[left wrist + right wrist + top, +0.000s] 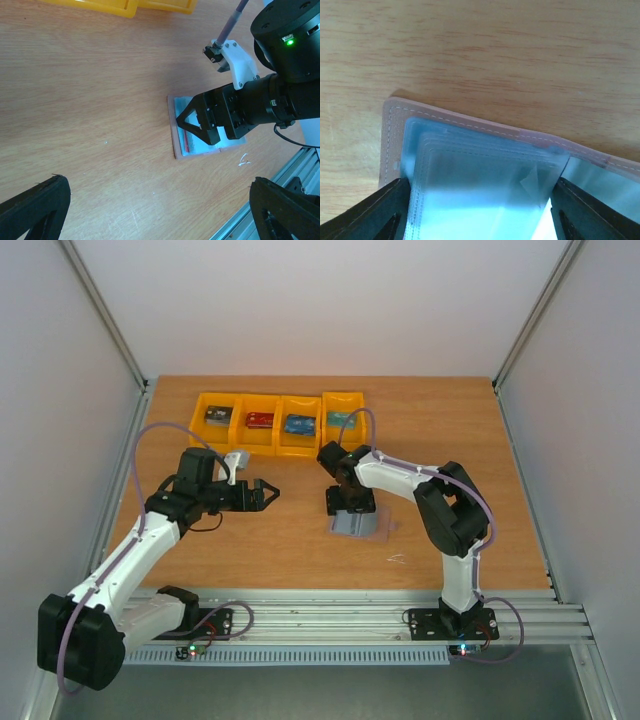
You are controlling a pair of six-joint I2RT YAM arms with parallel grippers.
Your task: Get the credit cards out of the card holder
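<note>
Credit cards are, by my judgement, not yet out: none lies loose on the bench (250,540), and the step in hand looks like the first reach into the card holder (362,529). It lies flat and open near the bench's middle, directly under the right gripper (350,505). That gripper's jaws are parted wide and stand on either side of the holder's sleeves (480,170); no grip on anything is evident. The left gripper (265,493) hangs well apart to the left, its jaws fully spread and empty.

The holder has a pinkish, leather-like border with a pale stitched seam and rounded corners. Inside is a stack of thin, glossy blue-tinted plastic sleeves with layered, stepped edges. Whether a card edge shows among them is too blurred to tell.

The next move likely calls for a narrow pinch on one card's edge alone. The sleeves look slippery and limp, so the light holder may need pinning by the other arm. Orange bins (270,448) of hard plastic line the far side.
</note>
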